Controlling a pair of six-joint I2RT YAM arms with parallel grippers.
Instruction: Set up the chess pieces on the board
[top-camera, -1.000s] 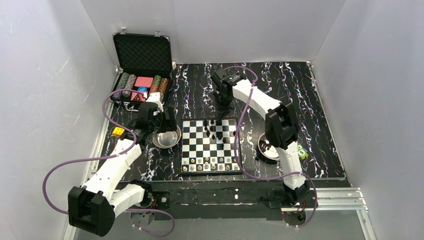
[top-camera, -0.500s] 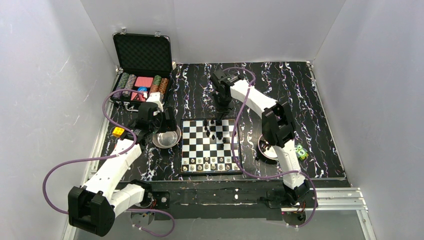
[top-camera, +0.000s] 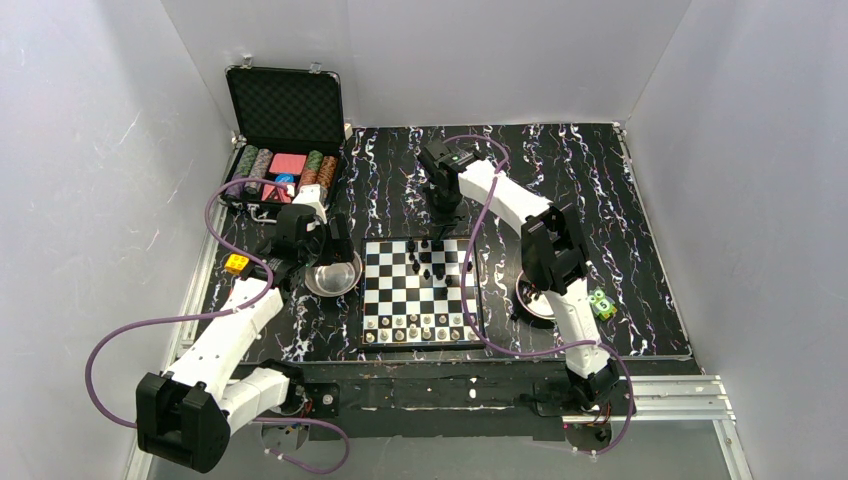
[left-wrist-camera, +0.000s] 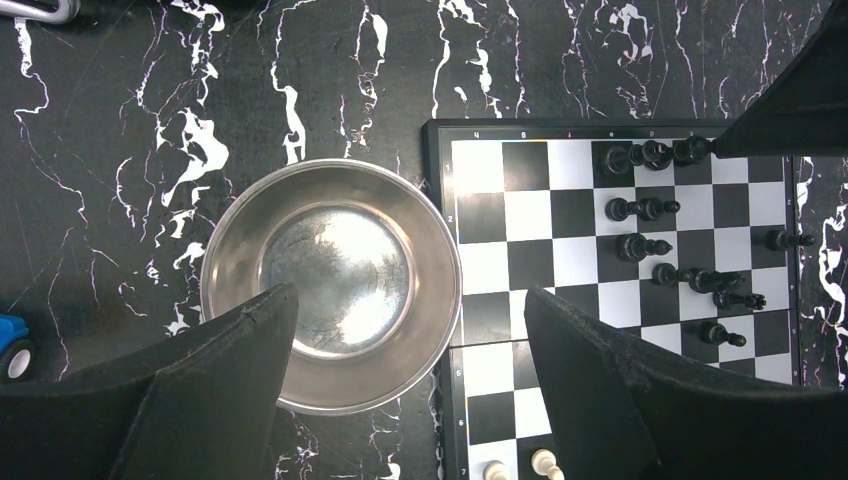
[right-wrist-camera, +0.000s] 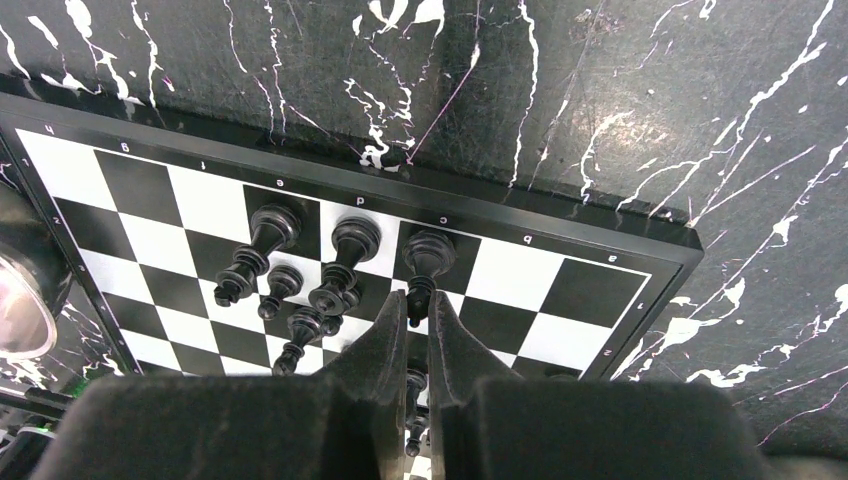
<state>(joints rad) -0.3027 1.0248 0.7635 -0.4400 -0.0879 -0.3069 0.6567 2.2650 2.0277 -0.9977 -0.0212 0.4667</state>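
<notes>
The board (top-camera: 395, 290) lies in the middle of the table, with white pieces (top-camera: 420, 328) in its two near rows and black pieces (top-camera: 425, 262) bunched at its far side. My right gripper (right-wrist-camera: 418, 305) is shut on the top of a black piece (right-wrist-camera: 428, 255) that stands on a far-row square of the board (right-wrist-camera: 560, 215); other black pieces (right-wrist-camera: 345, 260) stand just left of it. In the top view this gripper (top-camera: 438, 215) hangs over the board's far edge. My left gripper (left-wrist-camera: 410, 293) is open and empty above a steel bowl (left-wrist-camera: 330, 270) beside the board's left edge (left-wrist-camera: 436, 200).
An open black case (top-camera: 283, 170) with poker chips stands at the back left. A second bowl (top-camera: 537, 300) sits right of the board under the right arm. A yellow toy (top-camera: 236, 263) lies at the left and a green one (top-camera: 604, 304) at the right.
The right arm's elbow has shifted a little to the left while its gripper stays over the board's far edge. The left arm has not moved.
</notes>
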